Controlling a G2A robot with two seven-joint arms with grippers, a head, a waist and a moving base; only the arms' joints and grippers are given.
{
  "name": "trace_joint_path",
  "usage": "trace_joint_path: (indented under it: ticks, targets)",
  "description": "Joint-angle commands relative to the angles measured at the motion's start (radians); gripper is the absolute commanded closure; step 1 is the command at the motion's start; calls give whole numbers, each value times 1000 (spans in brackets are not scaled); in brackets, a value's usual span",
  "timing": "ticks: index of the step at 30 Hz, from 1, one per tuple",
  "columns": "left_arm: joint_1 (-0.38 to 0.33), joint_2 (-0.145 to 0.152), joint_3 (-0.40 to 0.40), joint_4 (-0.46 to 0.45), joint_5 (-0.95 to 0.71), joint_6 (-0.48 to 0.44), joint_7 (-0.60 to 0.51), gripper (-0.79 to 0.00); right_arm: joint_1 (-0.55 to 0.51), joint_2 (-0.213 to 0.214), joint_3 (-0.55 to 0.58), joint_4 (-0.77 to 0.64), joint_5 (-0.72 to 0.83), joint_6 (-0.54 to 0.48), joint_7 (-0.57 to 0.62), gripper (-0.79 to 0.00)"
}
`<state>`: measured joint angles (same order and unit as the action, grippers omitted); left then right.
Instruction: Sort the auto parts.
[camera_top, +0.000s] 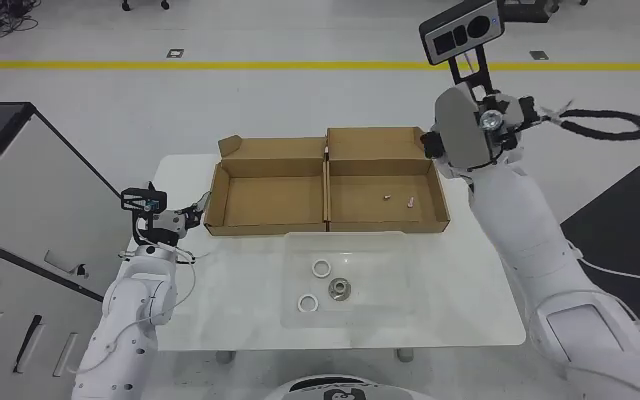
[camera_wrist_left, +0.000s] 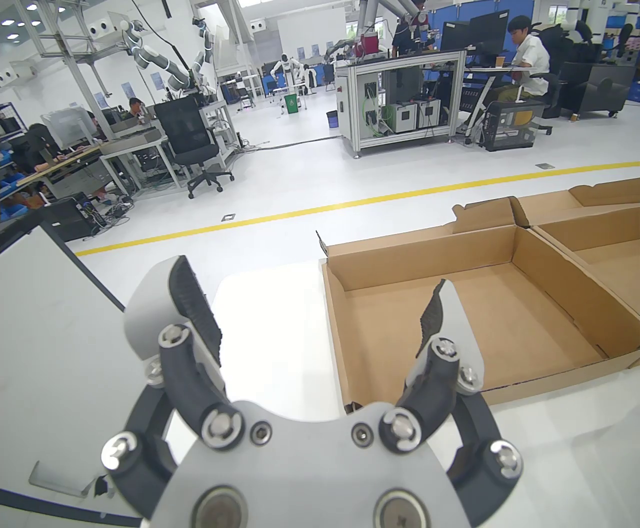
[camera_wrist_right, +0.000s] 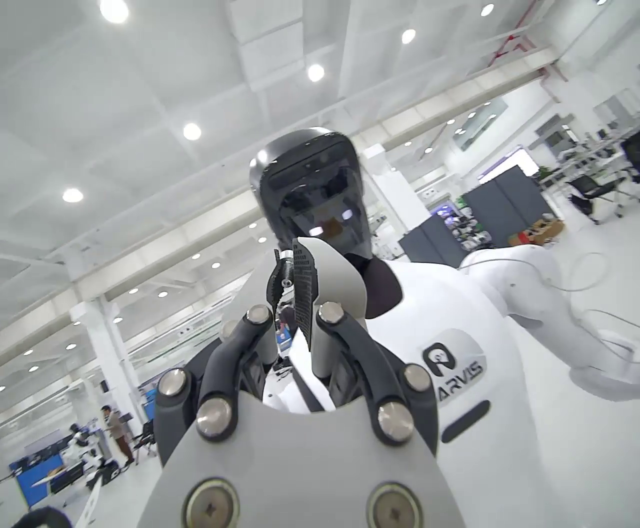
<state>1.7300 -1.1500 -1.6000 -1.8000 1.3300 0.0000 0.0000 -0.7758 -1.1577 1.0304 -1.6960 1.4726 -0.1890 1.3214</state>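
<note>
My right gripper (camera_wrist_right: 289, 265) is raised high beside the table's far right corner, its fingertips toward the robot's head. It is shut on a small threaded metal part (camera_wrist_right: 283, 272), which shows as a shiny spot (camera_top: 489, 120) from the top. My left gripper (camera_wrist_left: 310, 280) hangs open and empty over the table's left edge (camera_top: 190, 213), just short of the left cardboard box (camera_wrist_left: 475, 310). In a clear tray (camera_top: 400, 300) at the table's front lie two white rings (camera_top: 322, 268) (camera_top: 308, 302) and a grey metal hub (camera_top: 340, 289).
Two open cardboard boxes stand side by side at the back of the table, the left box (camera_top: 270, 200) bare inside. The right box (camera_top: 360, 205) holds two small parts (camera_top: 387, 196) (camera_top: 412, 200). A grey cabinet (camera_top: 40, 180) stands left of the table.
</note>
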Motion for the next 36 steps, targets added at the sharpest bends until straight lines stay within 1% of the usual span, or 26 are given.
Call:
trace_joint_path:
  ticks: [1, 6, 13, 16, 23, 26, 29, 32, 36]
  targets:
    - [0, 0, 0, 0, 0, 0, 0, -785, 0, -1, 4, 2, -73, -1, -23, 0]
    - [0, 0, 0, 0, 0, 0, 0, -785, -1, -1, 17, -3, -203, 8, -53, 0]
    - [0, 0, 0, 0, 0, 0, 0, -785, -22, -8, 31, -11, -219, 19, -50, 0]
    - [0, 0, 0, 0, 0, 0, 0, -785, -33, -14, 30, -15, -185, 24, -38, 0]
    - [0, 0, 0, 0, 0, 0, 0, -785, -57, -40, 21, -11, 26, 30, 4, 0]
    - [0, 0, 0, 0, 0, 0, 0, -785, -58, -50, 22, -5, 78, 35, 18, 0]
    - [0, 0, 0, 0, 0, 0, 0, -785, -58, -58, 25, 1, 93, 41, 24, 0]
    - [0, 0, 0, 0, 0, 0, 0, -785, -57, -63, 29, 11, 77, 47, 22, 0]
    - [0, 0, 0, 0, 0, 0, 0, -785, -50, -66, 40, 26, -5, 46, 14, 0]
